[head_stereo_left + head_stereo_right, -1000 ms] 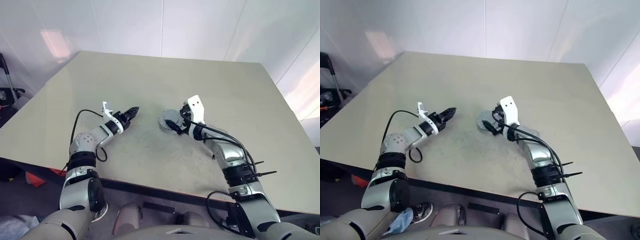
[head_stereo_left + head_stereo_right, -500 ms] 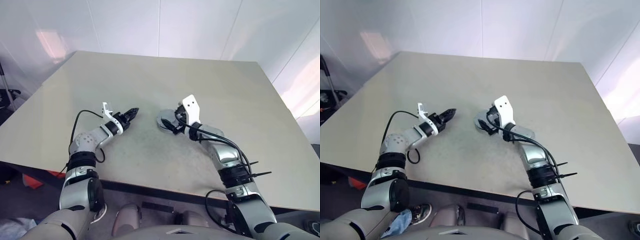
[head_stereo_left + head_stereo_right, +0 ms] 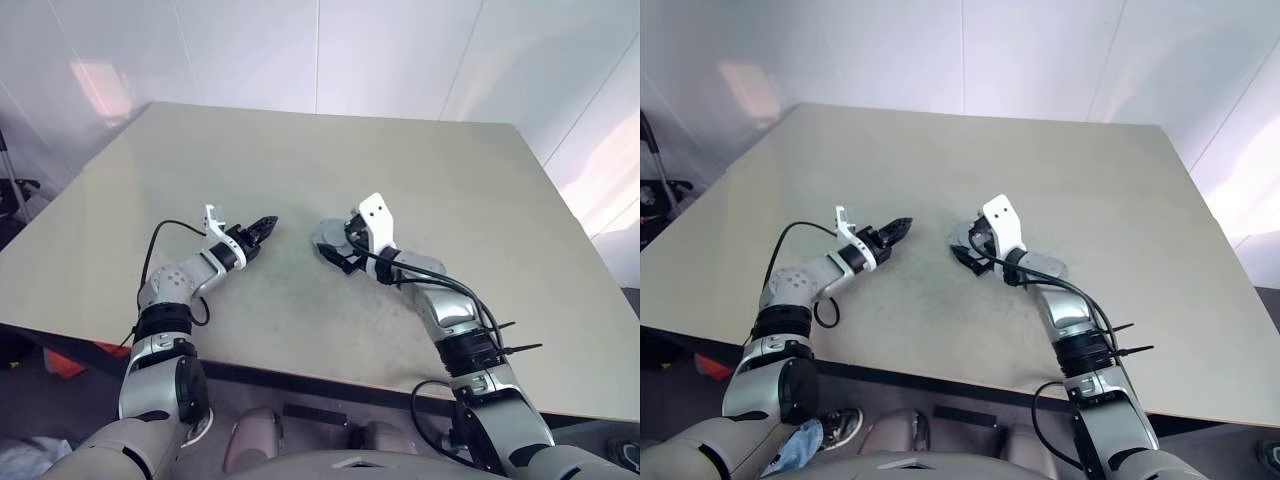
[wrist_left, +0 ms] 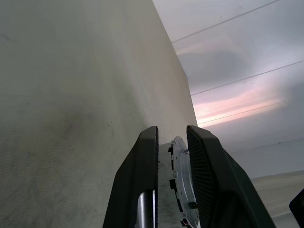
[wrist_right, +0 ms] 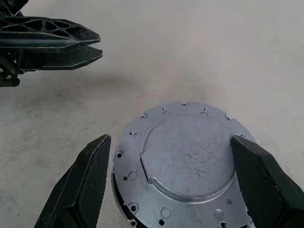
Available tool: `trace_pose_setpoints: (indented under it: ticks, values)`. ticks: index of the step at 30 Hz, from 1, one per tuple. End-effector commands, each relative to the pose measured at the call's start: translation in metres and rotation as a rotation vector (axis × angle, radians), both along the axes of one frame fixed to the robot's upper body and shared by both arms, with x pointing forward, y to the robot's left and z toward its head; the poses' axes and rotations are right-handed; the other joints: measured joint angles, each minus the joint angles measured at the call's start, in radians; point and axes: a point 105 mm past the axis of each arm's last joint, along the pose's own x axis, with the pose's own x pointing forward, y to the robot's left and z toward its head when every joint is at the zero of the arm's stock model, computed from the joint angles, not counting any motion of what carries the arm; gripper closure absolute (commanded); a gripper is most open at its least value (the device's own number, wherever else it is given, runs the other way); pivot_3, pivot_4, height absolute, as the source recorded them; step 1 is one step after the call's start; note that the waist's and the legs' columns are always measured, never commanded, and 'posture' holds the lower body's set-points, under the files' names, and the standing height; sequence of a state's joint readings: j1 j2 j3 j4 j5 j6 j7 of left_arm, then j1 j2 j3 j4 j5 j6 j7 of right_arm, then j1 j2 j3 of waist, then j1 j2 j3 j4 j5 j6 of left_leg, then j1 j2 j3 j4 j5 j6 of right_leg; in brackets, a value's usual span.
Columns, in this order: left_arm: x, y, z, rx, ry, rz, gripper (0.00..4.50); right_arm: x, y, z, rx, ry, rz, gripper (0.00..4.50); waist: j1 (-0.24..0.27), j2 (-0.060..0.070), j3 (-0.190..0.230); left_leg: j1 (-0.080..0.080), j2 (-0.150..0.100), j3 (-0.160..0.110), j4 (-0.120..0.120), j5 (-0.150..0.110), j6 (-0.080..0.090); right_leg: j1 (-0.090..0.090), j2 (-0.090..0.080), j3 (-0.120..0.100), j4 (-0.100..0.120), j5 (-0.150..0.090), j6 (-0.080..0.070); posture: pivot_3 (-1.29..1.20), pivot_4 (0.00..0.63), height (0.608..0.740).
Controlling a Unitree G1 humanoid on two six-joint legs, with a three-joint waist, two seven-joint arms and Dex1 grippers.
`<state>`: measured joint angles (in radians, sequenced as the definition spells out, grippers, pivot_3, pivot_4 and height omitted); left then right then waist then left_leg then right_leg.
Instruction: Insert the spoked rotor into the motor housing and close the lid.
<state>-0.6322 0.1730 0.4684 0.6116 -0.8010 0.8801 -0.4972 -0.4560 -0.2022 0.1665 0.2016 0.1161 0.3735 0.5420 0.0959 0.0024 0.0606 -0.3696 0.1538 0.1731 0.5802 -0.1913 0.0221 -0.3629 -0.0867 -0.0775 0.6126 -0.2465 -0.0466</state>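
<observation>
I am looking at a round grey metal assembly (image 5: 183,164) lying flat on the bench (image 3: 420,170), and I am taking every position from it. Its upper face is a flat light-grey disc with small holes round the rim, which I judge to be the lid, already seated; a dark rim shows at its lower edge in the right wrist view, likely the motor housing beneath. I cannot see the spoked rotor, so I cannot confirm it is inside.

The right gripper (image 5: 178,180) is reaching to this assembly from the robot's side, pointing forward and slightly downward. Its jaws are standing wide, one on each side of the disc, straddling it. I am reading this as a position for pressing or steadying the closed unit, though no grip is shown.

The left gripper (image 3: 265,226) is hanging to the left of the assembly, near but apart from it, held level and pointing toward it. Its jaws are nearly closed with a narrow gap between them and nothing in it; through that gap the left wrist view shows the assembly edge-on.
</observation>
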Motion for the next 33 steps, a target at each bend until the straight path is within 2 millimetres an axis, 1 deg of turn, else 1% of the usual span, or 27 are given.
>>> trace_pose_setpoints:
  ticks: [1, 8, 17, 20, 21, 22, 24, 27, 31, 33]
  values:
    - [0.003, 0.001, 0.01, 0.007, -0.041, 0.003, 3.5, 0.003, 0.0, -0.004, -0.013, 0.007, -0.016, 0.03, 0.0, 0.0, 0.0, 0.0, 0.0, 0.0, 0.0, 0.0, 0.0, 0.0, 0.0, 0.0, 0.0, 0.0, 0.0, 0.0, 0.0, 0.74]
    - [0.003, 0.0, 0.01, 0.011, -0.041, -0.001, 3.5, 0.008, -0.002, 0.0, 0.0, 0.008, -0.03, 0.03, 0.0, 0.0, 0.0, 0.001, 0.0, 0.0, 0.0, 0.0, 0.0, 0.0, 0.0, 0.0, 0.0, 0.0, -0.001, 0.0, 0.0, 0.74]
    - [0.002, 0.0, 0.009, 0.012, -0.04, 0.0, 3.5, 0.007, -0.001, -0.005, -0.025, 0.009, -0.024, 0.03, 0.0, 0.0, 0.0, 0.0, 0.0, 0.0, 0.0, 0.0, 0.0, 0.0, 0.0, 0.0, 0.0, 0.0, -0.001, 0.0, 0.0, 0.74]
    - [0.002, 0.0, 0.009, 0.012, -0.04, 0.001, 3.5, 0.009, -0.006, -0.01, -0.047, 0.02, -0.047, 0.03, 0.0, 0.0, 0.0, 0.001, 0.0, 0.0, 0.0, 0.0, 0.0, 0.001, 0.0, 0.0, 0.0, 0.0, -0.001, 0.0, 0.0, 0.74]
    - [0.002, 0.0, 0.009, 0.013, -0.04, 0.001, 3.5, 0.01, -0.007, -0.011, -0.05, 0.02, -0.049, 0.43, 0.0, 0.0, 0.0, 0.001, 0.0, 0.0, 0.0, 0.0, 0.0, 0.001, 0.0, 0.0, 0.0, 0.0, -0.001, 0.0, 0.0, 0.74]
    - [0.002, 0.0, 0.009, 0.013, -0.04, 0.001, 3.5, 0.01, -0.007, -0.01, -0.046, 0.018, -0.048, 0.65, 0.0, 0.0, 0.0, 0.001, 0.0, 0.0, 0.0, 0.0, 0.0, 0.001, 0.0, 0.0, 0.0, 0.001, -0.001, 0.0, 0.0, 0.74]
    - [0.002, 0.0, 0.009, 0.014, -0.038, 0.001, 3.5, 0.01, -0.008, -0.006, -0.034, 0.012, -0.045, 1.3, 0.0, 0.0, 0.0, 0.001, 0.0, 0.0, 0.0, 0.0, 0.0, 0.001, 0.0, 0.0, 0.0, 0.001, -0.001, 0.0, 0.0, 0.74]
    - [0.002, 0.0, 0.008, 0.015, -0.037, -0.001, 3.5, 0.009, -0.008, 0.003, 0.028, 0.022, -0.041, 1.33, 0.0, 0.0, 0.0, 0.001, 0.0, 0.0, 0.0, 0.0, 0.0, 0.001, 0.0, 0.0, -0.001, 0.001, -0.001, 0.0, 0.0, 0.74]
    - [0.002, 0.0, 0.008, 0.015, -0.035, -0.003, 3.5, 0.007, -0.008, 0.011, 0.067, 0.023, -0.026, 1.33, 0.0, 0.0, 0.0, 0.0, 0.0, 0.0, 0.0, 0.0, 0.001, 0.001, 0.0, 0.0, -0.002, 0.001, -0.001, 0.0, 0.0, 0.74]
    - [0.002, 0.0, 0.007, 0.016, -0.034, -0.004, 3.5, 0.005, -0.006, 0.017, 0.126, 0.04, -0.013, 1.33, 0.0, 0.0, 0.0, -0.001, 0.0, 0.0, 0.0, -0.001, 0.001, 0.0, 0.0, 0.0, -0.002, 0.001, -0.001, 0.0, 0.0, 0.74]
